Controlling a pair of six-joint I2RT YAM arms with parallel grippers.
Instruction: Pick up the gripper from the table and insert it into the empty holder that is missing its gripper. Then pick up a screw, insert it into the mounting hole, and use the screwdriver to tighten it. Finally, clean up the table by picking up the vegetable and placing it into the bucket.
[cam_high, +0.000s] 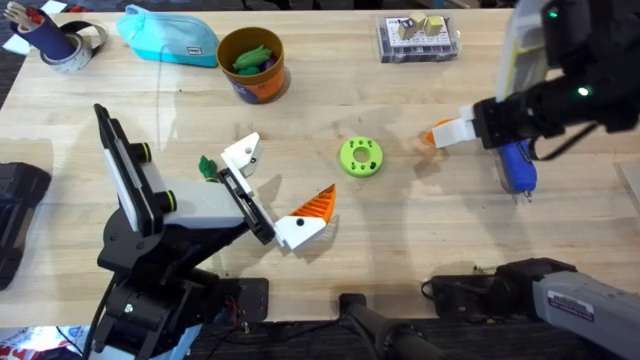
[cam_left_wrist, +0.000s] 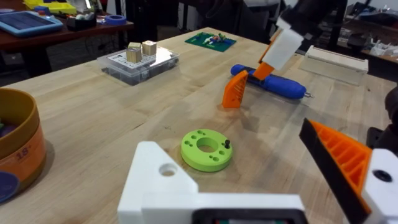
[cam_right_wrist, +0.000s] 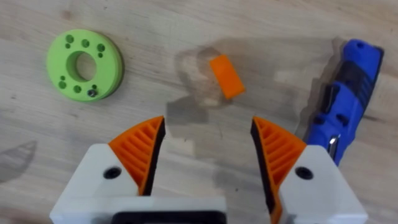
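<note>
While the right gripper (cam_right_wrist: 208, 146) gapes, an orange piece (cam_right_wrist: 226, 76) lies beside the screwdriver (cam_right_wrist: 342, 93).
Left gripper (cam_high: 275, 195): one finger missing, holding nothing.

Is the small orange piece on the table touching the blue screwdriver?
Apart. The right wrist view, looking down, shows a strip of bare wood between the orange piece and the screwdriver.

Black arms, white-mounted orange ribbed jaws
</note>
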